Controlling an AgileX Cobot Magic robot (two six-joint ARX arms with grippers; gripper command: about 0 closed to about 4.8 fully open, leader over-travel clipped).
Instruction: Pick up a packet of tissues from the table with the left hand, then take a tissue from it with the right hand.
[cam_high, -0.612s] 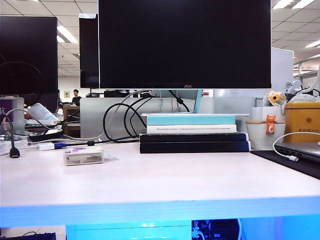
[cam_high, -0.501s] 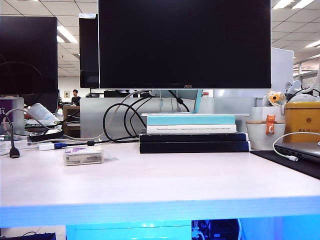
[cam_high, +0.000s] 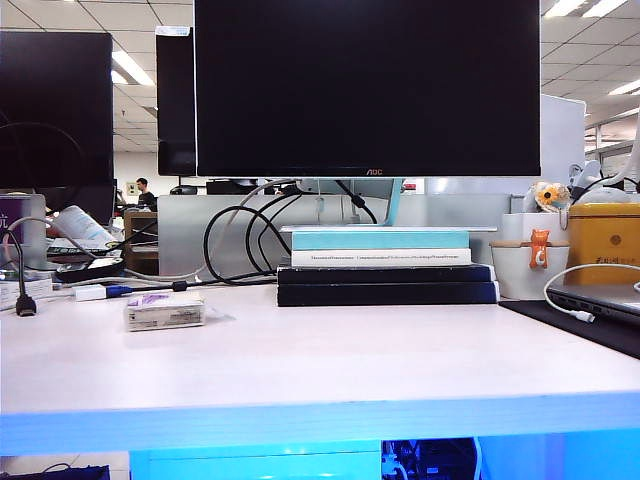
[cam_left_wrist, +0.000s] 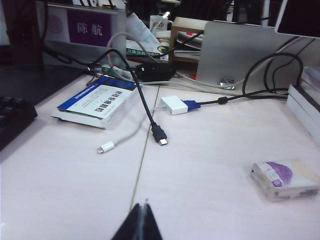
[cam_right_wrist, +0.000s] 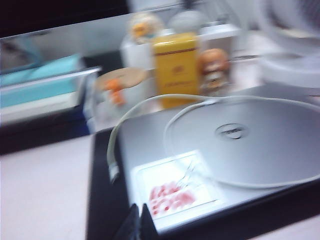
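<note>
The packet of tissues (cam_high: 165, 311) lies flat on the table (cam_high: 330, 365), left of the middle, whitish with purple print on top. In the left wrist view the packet of tissues (cam_left_wrist: 285, 178) rests well off to the side of my left gripper (cam_left_wrist: 142, 205). That gripper's black fingers are pressed together with nothing between them, well above the bare table (cam_left_wrist: 75, 190). My right gripper (cam_right_wrist: 139, 207) is also shut and empty, above a closed silver laptop (cam_right_wrist: 235, 145). Neither gripper shows in the exterior view. No loose tissue is in sight.
A monitor (cam_high: 368, 88) and a stack of books (cam_high: 385, 265) stand behind the middle. Cables, a white-and-blue plug (cam_left_wrist: 175, 105), a blue-white box (cam_left_wrist: 95, 104) and a keyboard (cam_left_wrist: 12, 117) crowd the left. At right sit the laptop (cam_high: 600, 298), a white cable (cam_right_wrist: 150, 112), a yellow tin (cam_right_wrist: 175, 67) and a white cup (cam_high: 530, 265).
Nothing on the table has moved. The exterior picture has shifted very slightly to the left.
</note>
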